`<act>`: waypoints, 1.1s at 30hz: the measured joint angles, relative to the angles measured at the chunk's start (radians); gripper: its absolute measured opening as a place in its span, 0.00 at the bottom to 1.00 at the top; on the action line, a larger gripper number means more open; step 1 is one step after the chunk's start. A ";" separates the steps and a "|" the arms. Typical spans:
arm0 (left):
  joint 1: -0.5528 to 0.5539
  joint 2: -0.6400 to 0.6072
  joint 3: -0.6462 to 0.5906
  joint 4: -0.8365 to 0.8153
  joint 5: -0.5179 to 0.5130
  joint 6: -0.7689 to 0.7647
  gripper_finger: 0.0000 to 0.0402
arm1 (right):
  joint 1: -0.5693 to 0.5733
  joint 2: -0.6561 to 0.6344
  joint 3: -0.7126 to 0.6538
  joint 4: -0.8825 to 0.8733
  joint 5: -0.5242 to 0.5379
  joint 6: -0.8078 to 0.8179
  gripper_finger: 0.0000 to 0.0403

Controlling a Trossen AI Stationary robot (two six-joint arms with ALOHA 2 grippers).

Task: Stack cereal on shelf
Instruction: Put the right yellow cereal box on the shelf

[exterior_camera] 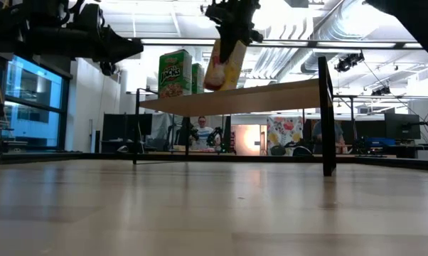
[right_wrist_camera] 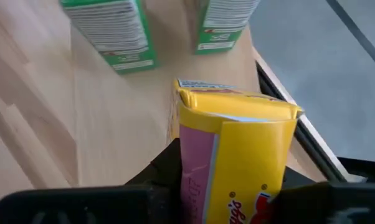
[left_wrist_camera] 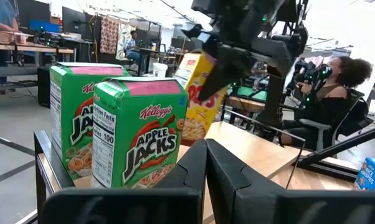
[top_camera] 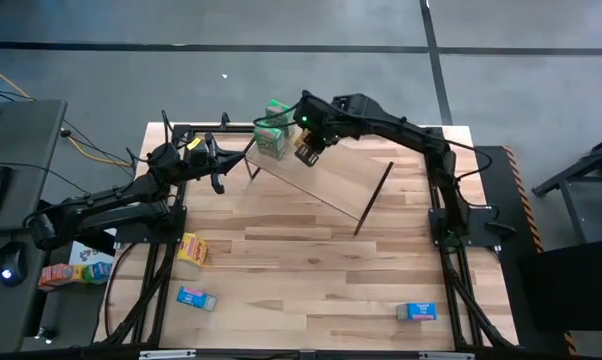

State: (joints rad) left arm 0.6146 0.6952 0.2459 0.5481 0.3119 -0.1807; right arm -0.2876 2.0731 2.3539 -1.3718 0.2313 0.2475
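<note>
Right end effector (exterior_camera: 228,43) grasps a yellow cereal box (exterior_camera: 224,65) — tilted — above the shelf (exterior_camera: 271,96); left end effector (left_wrist_camera: 205,163) clenched.

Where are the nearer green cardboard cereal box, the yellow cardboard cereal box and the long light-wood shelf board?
Nearer green cardboard cereal box (left_wrist_camera: 141,134), left wrist view, front face.
Yellow cardboard cereal box (right_wrist_camera: 253,165), right wrist view, yellow side panel.
Long light-wood shelf board (exterior_camera: 271,96), low view, front edge.
</note>
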 joint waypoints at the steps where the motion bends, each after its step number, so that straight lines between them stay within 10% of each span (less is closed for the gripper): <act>1: 0.000 0.000 0.000 0.002 0.000 0.000 0.00 | -0.008 -0.001 0.000 -0.001 -0.001 -0.015 0.22; 23: 0.000 0.000 0.000 0.041 -0.002 -0.001 0.00 | -0.066 0.044 -0.013 0.058 -0.060 -0.145 0.23; 33: 0.000 0.000 0.000 0.040 -0.002 -0.001 0.00 | -0.067 0.061 -0.013 0.084 -0.045 -0.177 0.45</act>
State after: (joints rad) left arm 0.6147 0.6955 0.2459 0.5879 0.3103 -0.1818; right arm -0.3550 2.1342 2.3413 -1.2877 0.1864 0.0708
